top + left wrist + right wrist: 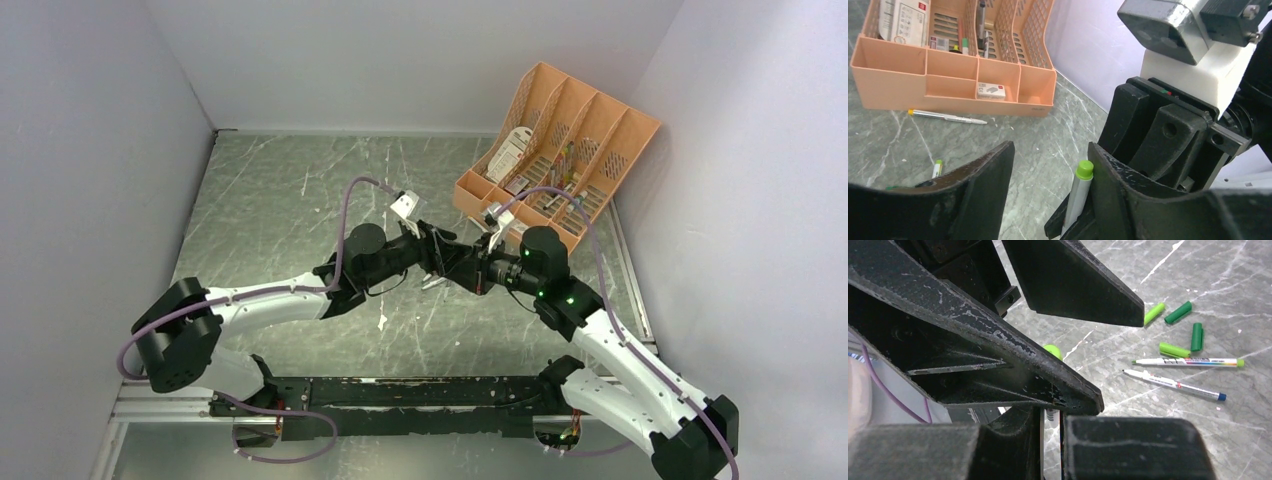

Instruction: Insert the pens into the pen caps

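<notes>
My right gripper is shut on a pale grey pen that has a bright green plug on its back end. In the right wrist view only a sliver of the pen shows between its fingers, and the plug peeks out behind. My left gripper is open wide around the back end, and the plug rests against its right finger. Both grippers meet above the table's middle, the left one facing the right. Two more pens and several loose green caps lie on the table.
An orange organizer with mixed stationery stands at the back right and also shows in the left wrist view. A thin pen with a yellow end lies in front of it. A small green-tipped item lies on the grey table.
</notes>
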